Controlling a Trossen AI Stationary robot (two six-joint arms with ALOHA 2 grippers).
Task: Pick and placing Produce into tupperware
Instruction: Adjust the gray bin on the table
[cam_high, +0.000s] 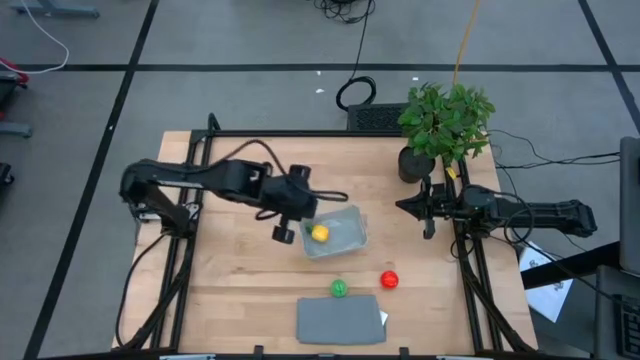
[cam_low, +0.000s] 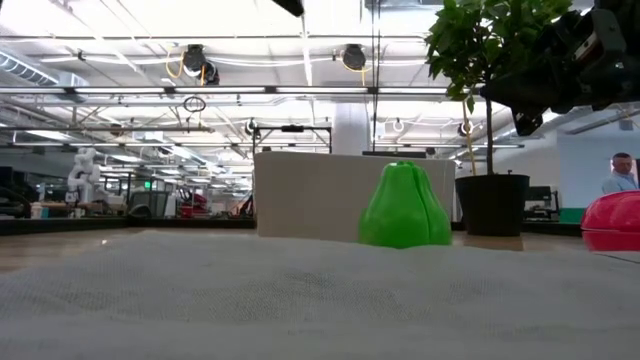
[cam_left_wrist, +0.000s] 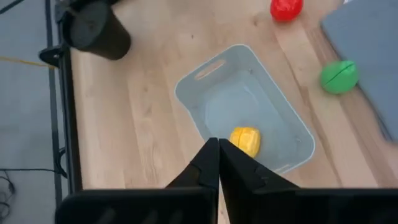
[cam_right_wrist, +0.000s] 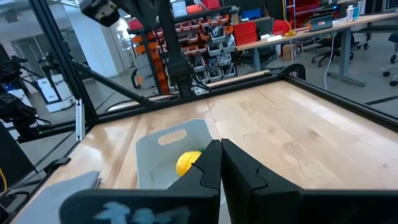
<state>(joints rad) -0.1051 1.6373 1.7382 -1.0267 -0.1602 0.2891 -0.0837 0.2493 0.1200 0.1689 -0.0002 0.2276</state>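
Left gripper: jaws clenched, empty, above the tupperware rim; yellow produce lies inside, just beyond the jaws. Right gripper: clenched, empty, open tabletop ahead. Green produce and red produce lie outside.

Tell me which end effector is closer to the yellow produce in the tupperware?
The left end effector. It hangs shut beside the tupperware, close to the yellow produce. The right end effector waits shut near the potted plant, farther away.
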